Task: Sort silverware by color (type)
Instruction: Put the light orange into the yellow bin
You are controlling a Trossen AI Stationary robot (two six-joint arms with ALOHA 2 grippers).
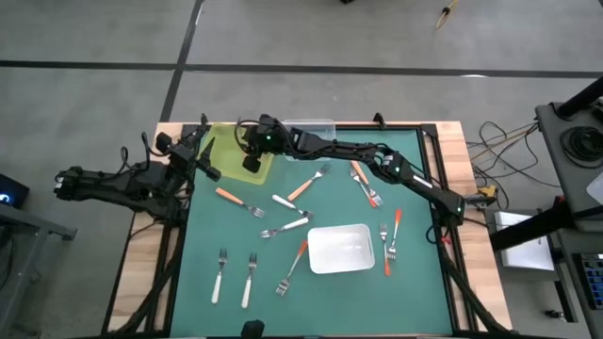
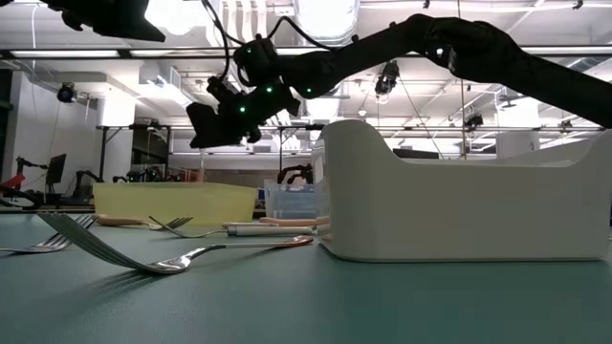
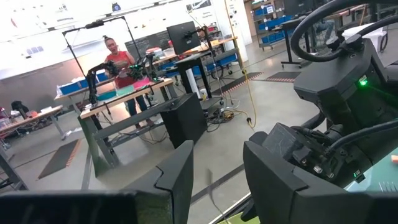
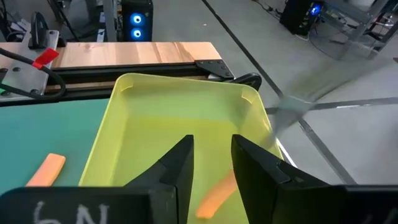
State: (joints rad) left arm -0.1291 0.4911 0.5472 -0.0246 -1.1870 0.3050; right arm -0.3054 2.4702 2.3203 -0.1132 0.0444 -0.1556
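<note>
Forks [image 1: 287, 200] lie scattered on the mat: light, stiff, slick at the head, best pinched mid-handle. Right gripper [image 4: 211, 158], parted and empty, hangs over the yellow tray [image 4: 130, 124], an orange handle [image 4: 214, 194] under it. Left gripper [image 3: 217, 171], parted, waits alongside.

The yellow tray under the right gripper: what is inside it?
In the yellow tray, one orange handle lies near the right gripper, whose fingers stand apart. The fingers cover part of the floor; the fork's head shows blurred at the tray's right rim.

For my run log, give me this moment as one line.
right pincer: open over yellow tray, orange-handled fork beneath | left pincer: idle at table's left edge | white tray: empty
</note>
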